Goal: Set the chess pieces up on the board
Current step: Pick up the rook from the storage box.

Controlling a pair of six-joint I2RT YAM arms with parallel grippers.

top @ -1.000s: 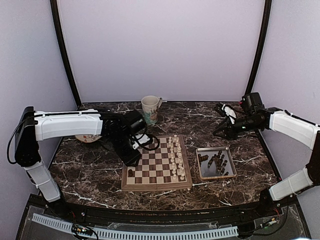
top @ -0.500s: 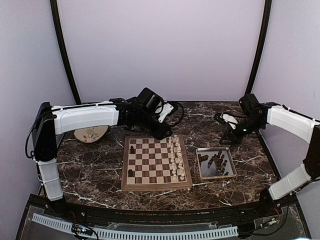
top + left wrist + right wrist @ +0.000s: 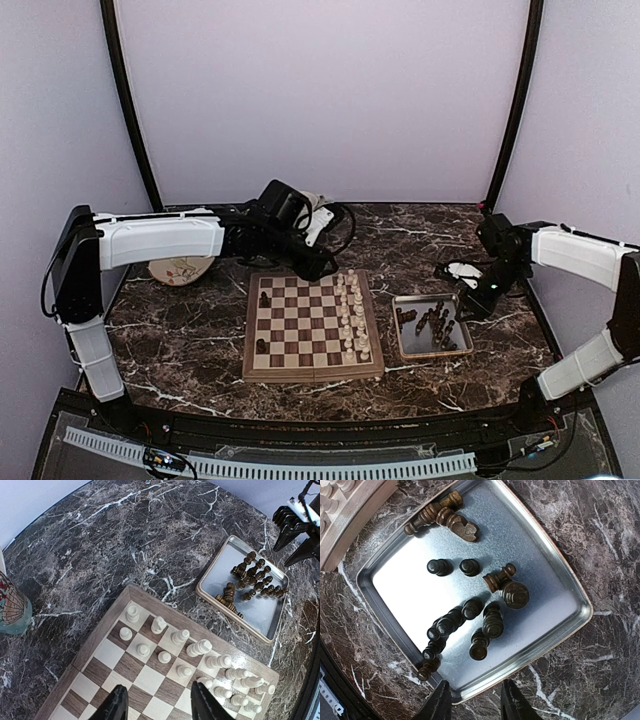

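The board (image 3: 312, 372) lies mid-table with cream chessmen along its right columns. Two dark chess pieces (image 3: 264, 299) stand on its left side, apart from each other. Several more dark chess pieces (image 3: 492, 622) lie and stand in the metal tray (image 3: 560, 582), which the overhead view shows right of the board. My left gripper (image 3: 159, 705) hovers open over the board's (image 3: 145, 677) far edge with nothing between its fingers. My right gripper (image 3: 475, 702) hangs open and empty just above the tray's right rim (image 3: 432, 297).
A painted mug (image 3: 12, 605) stands behind the middle of the board's far edge, hidden by my left arm in the top view. A decorated plate (image 3: 180, 268) lies at the left. Dark marble table all round; curved black poles at the back corners.
My left gripper opened and pulled back from the board's left side to its far edge, leaving a dark piece standing there. My right gripper dropped down towards the tray.
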